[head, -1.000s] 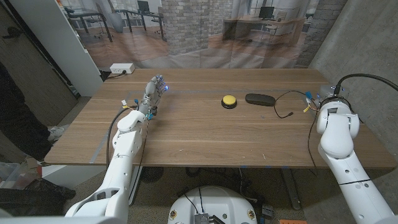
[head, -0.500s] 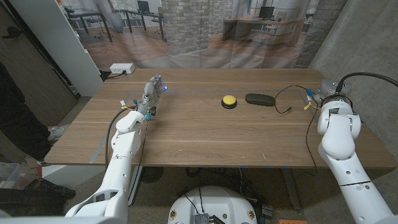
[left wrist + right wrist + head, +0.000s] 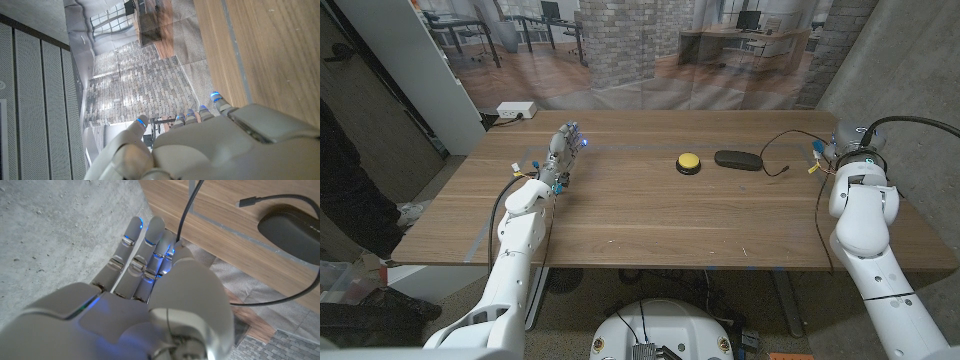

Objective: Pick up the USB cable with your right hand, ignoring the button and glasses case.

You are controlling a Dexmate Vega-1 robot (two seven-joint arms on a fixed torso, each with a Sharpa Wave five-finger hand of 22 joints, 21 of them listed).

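Now: right hand (image 3: 145,280) pinches USB cable (image 3: 782,152) | glasses case (image 3: 738,159) closed | left hand (image 3: 563,150) empty, fingers apart

No readable text or labels.

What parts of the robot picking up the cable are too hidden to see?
- Head view: the right hand is mostly behind its own wrist, so its grip is hidden.
- Right wrist view: the USB cable runs behind the fingers; the contact is covered.
- Head view: the cable's plug is too small to read.
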